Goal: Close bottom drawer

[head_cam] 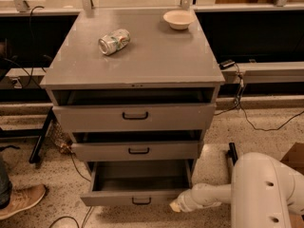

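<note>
The grey metal cabinet (137, 63) has three drawers. The bottom drawer (137, 194) is pulled out, showing its deep grey box and a low front panel with a small black handle (141, 201). My white arm comes in from the lower right. My gripper (176, 206) sits at the right end of the bottom drawer's front panel, touching or nearly touching it. The middle drawer (137, 151) and top drawer (135, 117) each stand slightly open.
A crushed can (114, 41) lies on the cabinet top, with a cream bowl (178, 19) at the back right. A person's shoe (21, 199) is at the lower left. Cables run over the speckled floor. A black stand leg (40, 139) is to the left.
</note>
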